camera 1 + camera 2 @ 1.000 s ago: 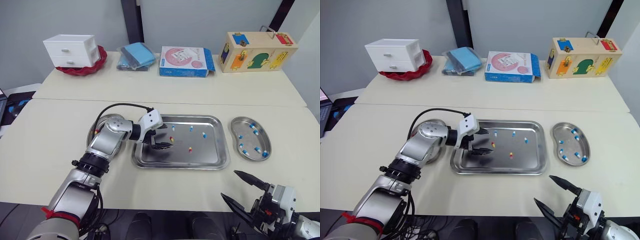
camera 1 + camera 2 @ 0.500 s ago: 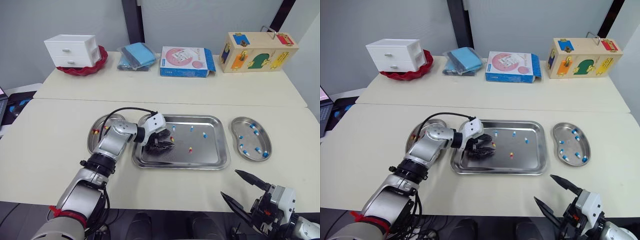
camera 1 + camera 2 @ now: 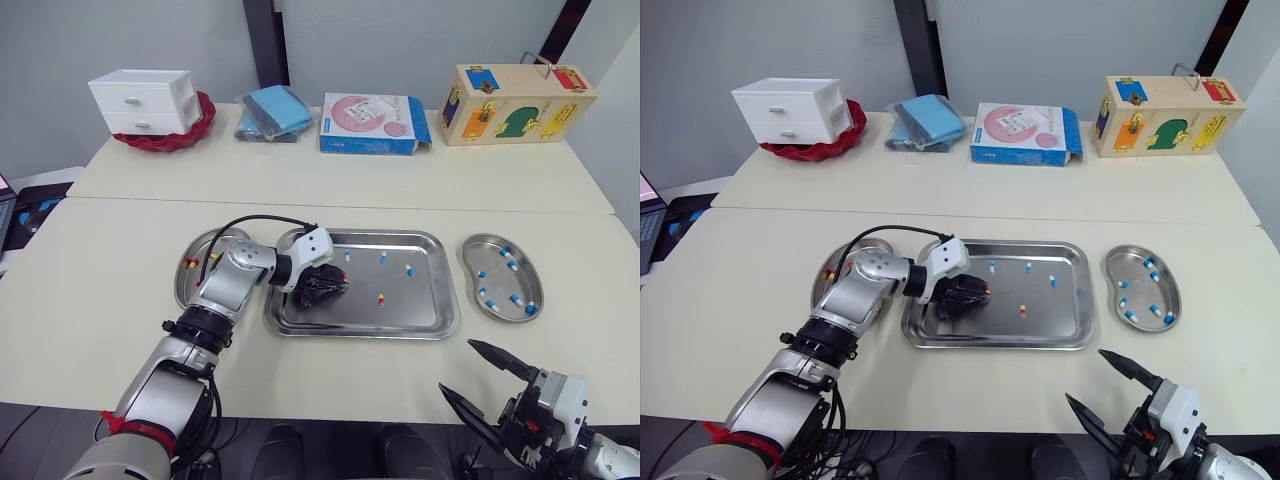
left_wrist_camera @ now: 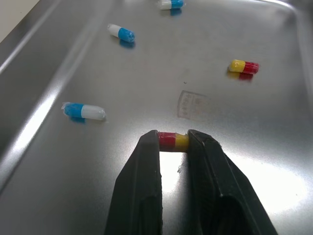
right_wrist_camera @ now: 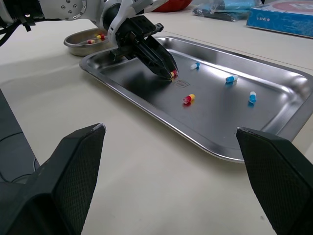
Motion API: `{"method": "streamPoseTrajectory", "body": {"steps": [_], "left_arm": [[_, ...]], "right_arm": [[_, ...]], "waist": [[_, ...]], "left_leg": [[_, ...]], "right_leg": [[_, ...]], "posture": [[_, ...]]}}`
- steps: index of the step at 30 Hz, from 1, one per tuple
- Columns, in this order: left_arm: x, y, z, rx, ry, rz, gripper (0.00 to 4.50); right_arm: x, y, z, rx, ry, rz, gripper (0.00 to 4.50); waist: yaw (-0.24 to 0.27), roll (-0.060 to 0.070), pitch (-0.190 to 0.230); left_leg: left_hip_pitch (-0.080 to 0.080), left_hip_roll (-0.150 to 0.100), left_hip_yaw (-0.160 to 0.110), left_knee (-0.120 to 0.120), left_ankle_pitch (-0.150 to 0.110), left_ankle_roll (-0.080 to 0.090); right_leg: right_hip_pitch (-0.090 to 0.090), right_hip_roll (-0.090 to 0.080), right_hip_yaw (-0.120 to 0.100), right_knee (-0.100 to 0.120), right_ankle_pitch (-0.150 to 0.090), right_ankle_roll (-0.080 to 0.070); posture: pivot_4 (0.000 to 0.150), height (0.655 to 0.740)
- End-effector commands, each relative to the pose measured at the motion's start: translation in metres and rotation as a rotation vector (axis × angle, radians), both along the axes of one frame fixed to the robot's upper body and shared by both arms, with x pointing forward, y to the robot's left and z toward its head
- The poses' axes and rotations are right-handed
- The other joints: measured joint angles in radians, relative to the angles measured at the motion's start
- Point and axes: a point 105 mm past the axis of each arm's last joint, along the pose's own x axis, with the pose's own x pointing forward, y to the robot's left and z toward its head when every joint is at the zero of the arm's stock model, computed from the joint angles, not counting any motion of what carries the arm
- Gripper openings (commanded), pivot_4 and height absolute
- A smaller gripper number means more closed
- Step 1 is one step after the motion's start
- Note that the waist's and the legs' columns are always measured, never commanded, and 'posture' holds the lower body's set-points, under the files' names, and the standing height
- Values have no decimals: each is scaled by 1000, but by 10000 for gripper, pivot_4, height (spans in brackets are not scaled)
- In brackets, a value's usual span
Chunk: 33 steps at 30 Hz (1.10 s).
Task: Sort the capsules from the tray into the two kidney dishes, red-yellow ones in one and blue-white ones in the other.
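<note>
Though tiny from the head, plain at the wrist: left end effector (image 4: 173,140) clamped on a red-yellow capsule (image 4: 173,141), seemingly touching the tray (image 3: 405,312) toward its 9 o'clock; right end effector (image 3: 456,367) spread wide, 5 o'clock.

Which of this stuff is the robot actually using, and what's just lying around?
In use: flat steel tray; left steel kidney dish; right steel kidney dish; red-yellow capsule between the left black fingers; loose blue-white capsules.
Lying about: white drawer box; red bowl; blue cloth bundle; blue-and-pink carton; wooden latch box.
</note>
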Motion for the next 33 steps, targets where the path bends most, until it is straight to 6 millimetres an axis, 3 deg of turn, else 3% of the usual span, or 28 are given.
{"method": "streamPoseTrajectory", "body": {"steps": [1,10,15,24,33], "left_arm": [[-2,1,6,-6,-20,-15,7177],[-16,29,39,-13,-77,25,7177],[-26,68,60,4,-132,178,7177],[-54,150,63,72,-145,529,7177],[-58,187,60,84,-180,705,7177]], "right_arm": [[-1,2,10,-5,-46,17,45000],[-10,10,9,-39,-30,150,45000],[-12,13,8,-74,-25,293,45000],[2,19,13,-6,-75,428,45000],[14,18,15,-8,-82,468,45000]], "waist": [[0,0,0],[-1,0,0],[-2,0,0],[1,0,0],[3,0,0]], "left_leg": [[0,0,0,0,0,0],[0,0,0,0,0,0],[0,1,0,0,0,0],[1,1,0,0,0,0],[1,1,0,1,0,0]], "right_leg": [[0,0,0,0,0,0],[0,0,0,0,0,0],[0,0,0,0,0,0],[0,0,0,1,0,0],[0,-1,0,1,0,0]], "posture": [[1500,7400],[1500,7400],[1500,7400],[1500,7400],[1500,7400]]}}
